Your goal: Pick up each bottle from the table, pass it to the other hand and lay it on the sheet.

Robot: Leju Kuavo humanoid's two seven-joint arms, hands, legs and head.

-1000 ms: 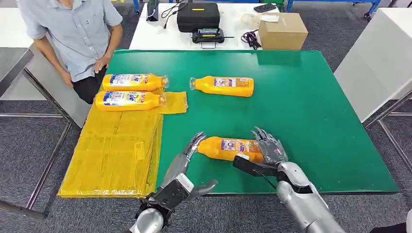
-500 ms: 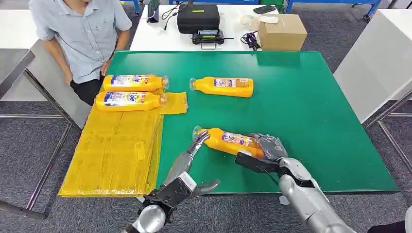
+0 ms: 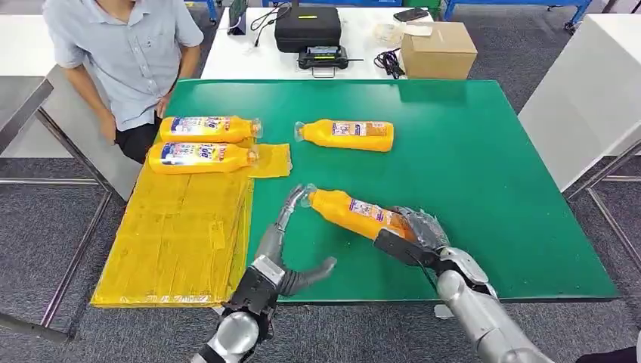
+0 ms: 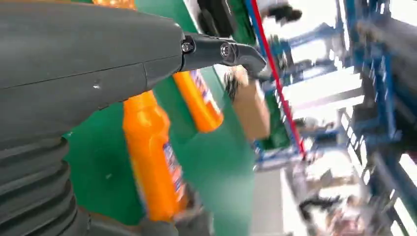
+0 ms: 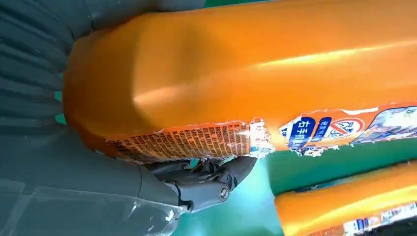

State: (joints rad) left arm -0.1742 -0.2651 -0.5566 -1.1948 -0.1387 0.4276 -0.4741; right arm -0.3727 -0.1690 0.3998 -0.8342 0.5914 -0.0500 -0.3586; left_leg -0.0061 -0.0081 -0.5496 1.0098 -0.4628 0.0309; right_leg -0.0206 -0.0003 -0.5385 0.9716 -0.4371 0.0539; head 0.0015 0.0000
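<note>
My right hand (image 3: 417, 229) grips the base of an orange bottle (image 3: 349, 212) and holds it tilted above the green table (image 3: 484, 166), cap end toward the sheet. In the right wrist view its fingers (image 5: 209, 181) wrap under that bottle (image 5: 255, 69). My left hand (image 3: 281, 246) is open, fingers stretched up to the cap; I cannot tell whether they touch it. The left wrist view has the held bottle (image 4: 153, 157) beyond my left hand (image 4: 83, 83). Two bottles (image 3: 202, 128) (image 3: 198, 156) lie on the yellow sheet (image 3: 178, 234). One bottle (image 3: 348, 134) lies on the table.
A person (image 3: 128, 53) sits at the table's far left corner, beside the sheet. Behind the green table a white table carries a black case (image 3: 308, 25) and a cardboard box (image 3: 438, 49). Another white table (image 3: 589, 91) stands to the right.
My right hand closed on the bottle, lifted it off the table and swung its cap end up and toward the sheet. My left hand rose and reached forward to the cap.
</note>
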